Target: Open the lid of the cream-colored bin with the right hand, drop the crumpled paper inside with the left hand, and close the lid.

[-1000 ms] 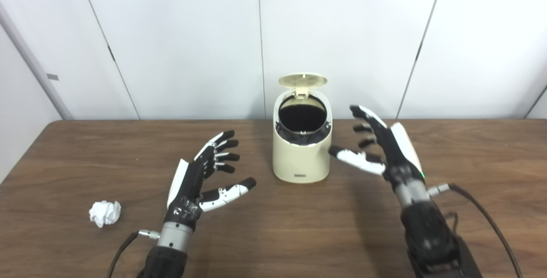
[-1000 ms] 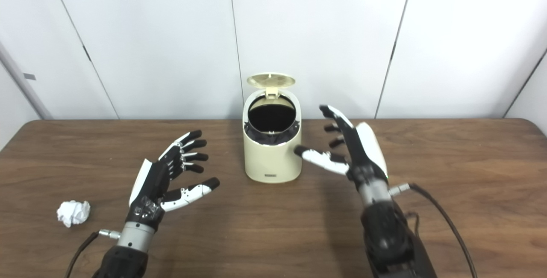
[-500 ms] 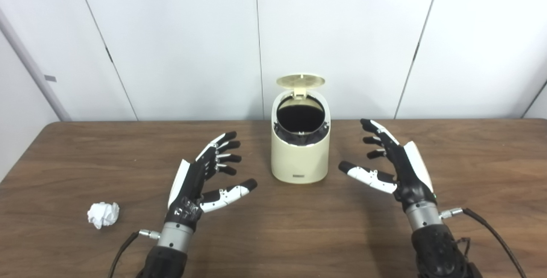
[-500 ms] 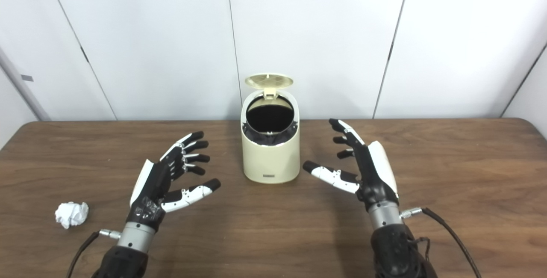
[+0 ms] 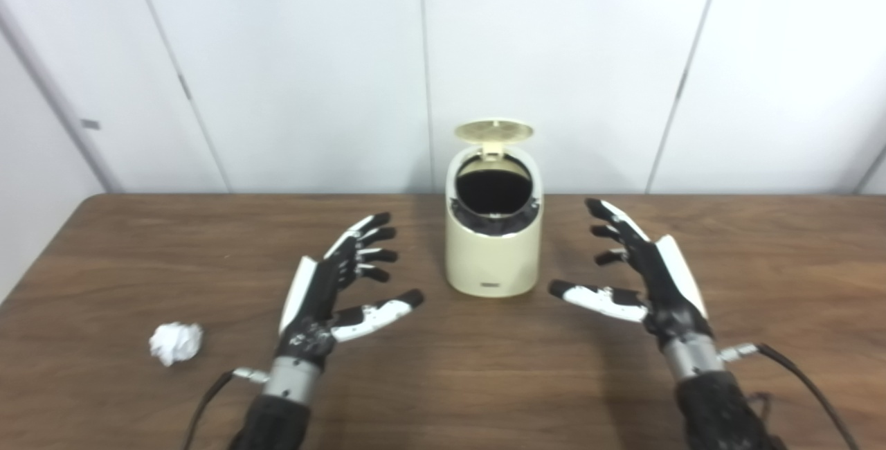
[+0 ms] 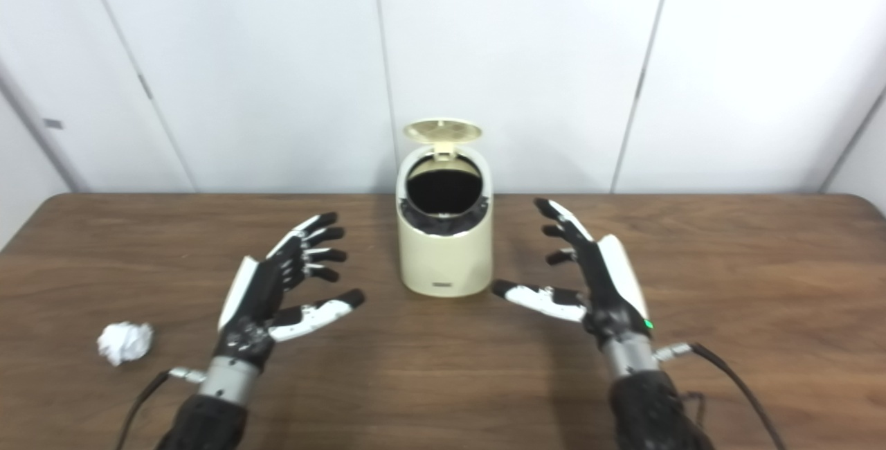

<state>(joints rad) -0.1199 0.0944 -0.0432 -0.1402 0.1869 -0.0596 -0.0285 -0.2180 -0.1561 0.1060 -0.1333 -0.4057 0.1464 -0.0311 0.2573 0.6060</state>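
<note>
A: Right robot hand (image 5: pixel 647 277)?
B: Empty, fingers spread, thumb pointing left, hovering over the tabletop (image 5: pixel 443 374) just right of the cream-colored bin (image 5: pixel 493 249), not touching it.
A: And the left robot hand (image 5: pixel 339 284)?
B: Also spread and empty, palm turned toward the bin, a little to its left and nearer.
A: The bin itself?
B: Upright, toward the far middle of the tabletop. Its lid (image 5: pixel 493 131) stands tipped back at the far rim, and the dark round mouth is exposed.
A: The crumpled paper (image 5: pixel 176 343)?
B: Lying on the wood at near left, well apart from the bin and clear of the left robot hand.
A: Behind?
B: A white panelled wall (image 5: pixel 291 55).
</note>
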